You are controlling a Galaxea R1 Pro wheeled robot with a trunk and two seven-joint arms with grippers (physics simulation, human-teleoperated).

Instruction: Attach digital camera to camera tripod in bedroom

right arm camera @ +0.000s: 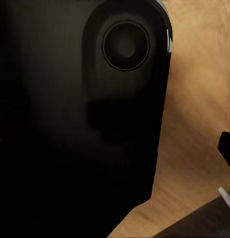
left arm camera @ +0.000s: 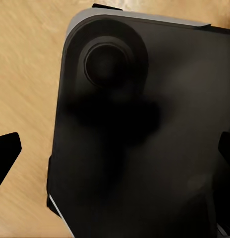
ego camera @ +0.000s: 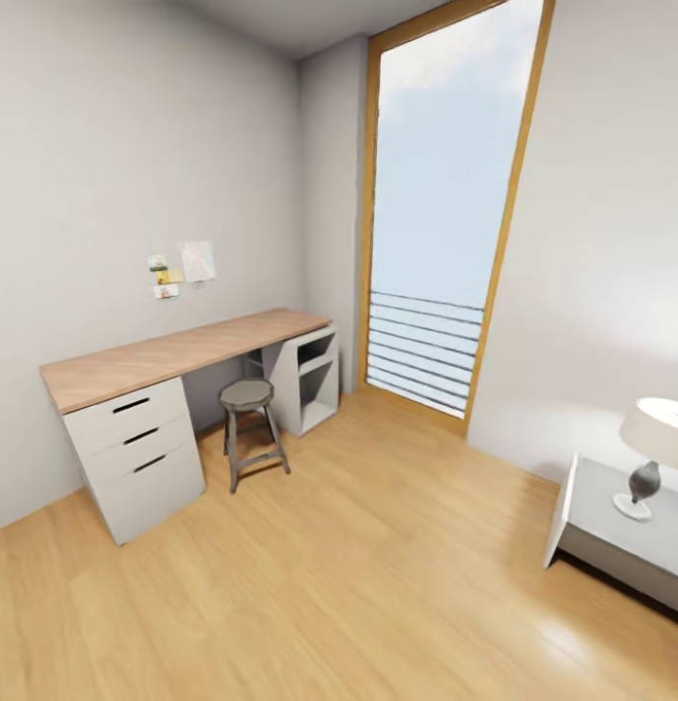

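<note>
While each hand's state cannot be told, a desk [ego camera: 183, 352] faces the stool [ego camera: 249, 397].

Rounded black base [left arm camera: 144, 148], circular hub [left arm camera: 106, 62]

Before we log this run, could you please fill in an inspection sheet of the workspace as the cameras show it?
Surface: light wood plank floor, bare where visible.
Job's things: nothing seen.
Clutter: round grey metal stool by the wood-topped desk with white drawers; paper notes pinned on the wall.
End effectors: left end effector with dark fingertips apart, nothing between them; right cannot be judged; the black robot base lies beneath both.
Cables: nothing seen.
Surroundings: pale grey walls, tall wood-framed window with railing, white side table carrying a white-shaded lamp.
</note>
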